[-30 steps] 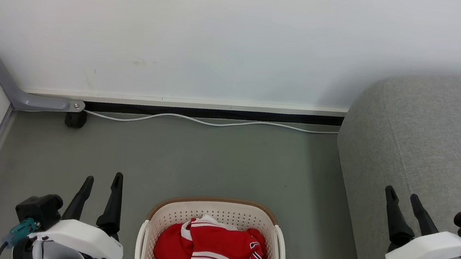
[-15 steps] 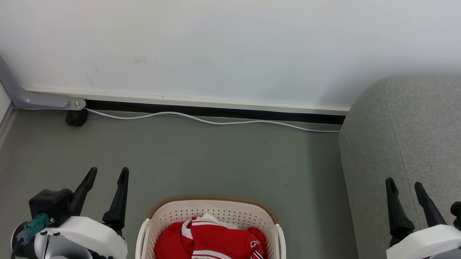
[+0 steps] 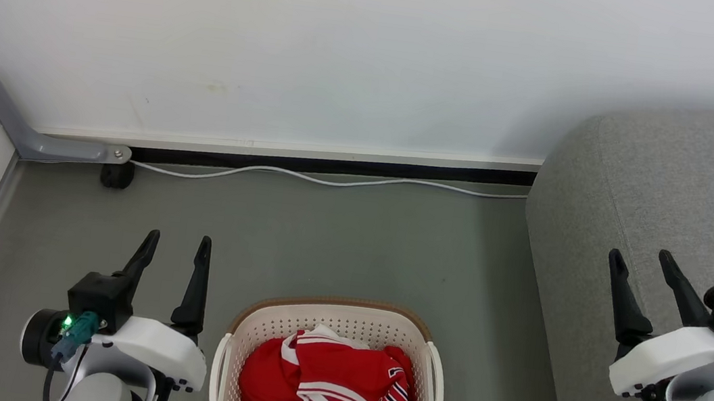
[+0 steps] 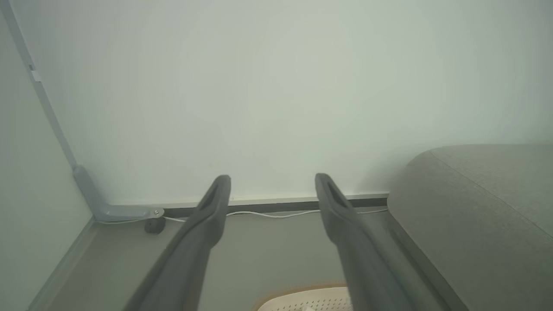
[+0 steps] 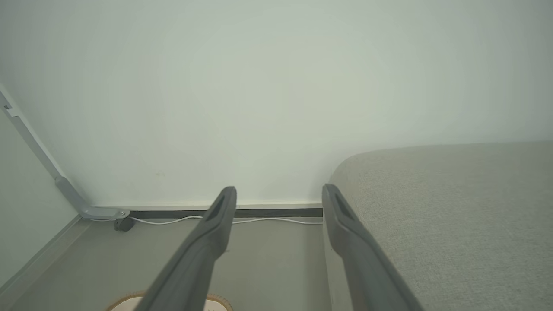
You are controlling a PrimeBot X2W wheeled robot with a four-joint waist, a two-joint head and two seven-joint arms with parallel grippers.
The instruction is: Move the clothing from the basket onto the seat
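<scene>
Red clothing (image 3: 334,388) with white stripes lies heaped in the cream basket (image 3: 328,323) on the grey-green floor (image 3: 325,237), near the big grey seat (image 3: 670,198). A jersey's dark, white-edged lettering shows at the bottom of the head view, but it is folded and cropped, with only "BUL" readable. The left gripper (image 3: 180,238) hangs just left of the basket, fingers spread wide and empty. The right gripper (image 3: 640,254), equally wide and empty, hangs at the seat's edge. The wrist views catch only a sliver of the basket's brown rim and none of the red, and a white cable (image 3: 305,177) along the wall's base.
</scene>
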